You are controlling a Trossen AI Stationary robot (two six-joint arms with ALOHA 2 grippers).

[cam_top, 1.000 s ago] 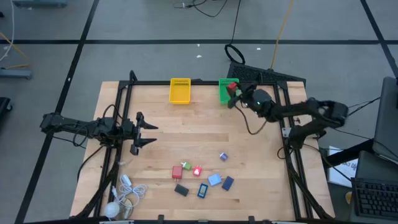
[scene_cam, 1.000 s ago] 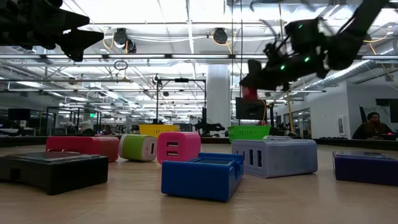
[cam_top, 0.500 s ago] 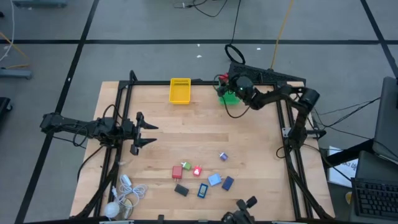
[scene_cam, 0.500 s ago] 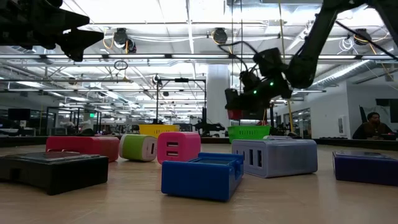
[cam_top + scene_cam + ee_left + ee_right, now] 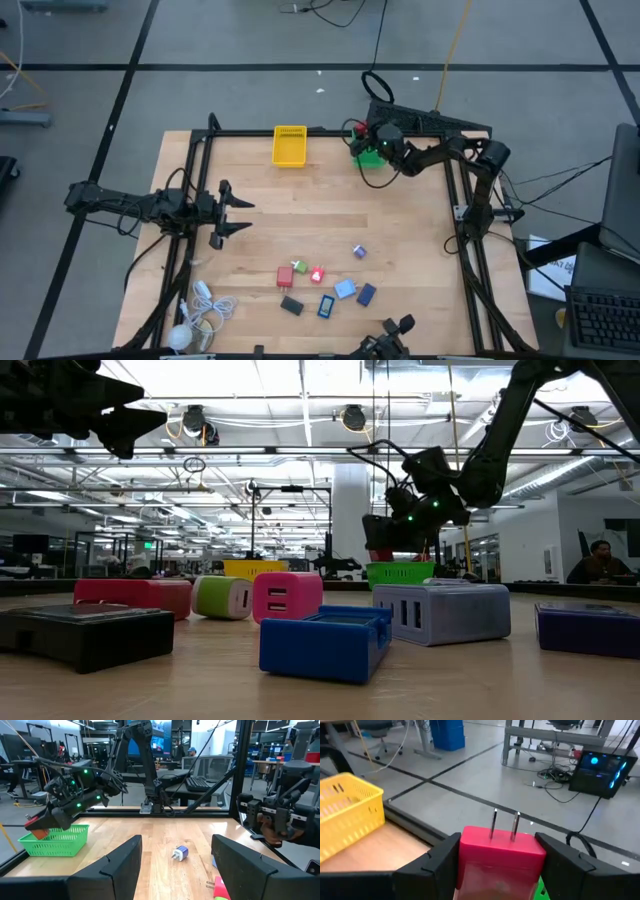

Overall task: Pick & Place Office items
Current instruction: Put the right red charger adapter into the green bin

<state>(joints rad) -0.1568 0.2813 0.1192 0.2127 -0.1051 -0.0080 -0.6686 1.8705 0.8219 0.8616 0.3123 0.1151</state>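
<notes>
My right gripper (image 5: 362, 131) is at the table's far edge, shut on a red plug block (image 5: 502, 851), and hangs just above the green basket (image 5: 369, 153). The low view shows the red block (image 5: 380, 549) over the basket's rim (image 5: 400, 572). My left gripper (image 5: 240, 214) hovers open above the table's left side and touches nothing. The other office items, small red, green, blue, black and purple blocks (image 5: 322, 284), lie flat on the wood near the near edge. One purple block (image 5: 359, 252) lies apart from them. My right gripper pinches the red plug block by its two side faces (image 5: 465, 854), one finger (image 5: 435, 865) on each side. Its two metal prongs (image 5: 504, 825) point away from the wrist. The block is lifted clear, above the green basket (image 5: 52, 841).
A yellow basket (image 5: 289, 145) stands at the far edge, left of the green one. A white coiled cable with a ball (image 5: 198, 314) lies at the near left corner. A black frame (image 5: 200, 150) borders the table. Bare wood lies across the middle.
My right gripper, still holding the red block, has swung from right of the green basket toward the far edge and left. It has also sunk lower, so it now hangs over the basket. The arm has reached out toward the far edge and left.
</notes>
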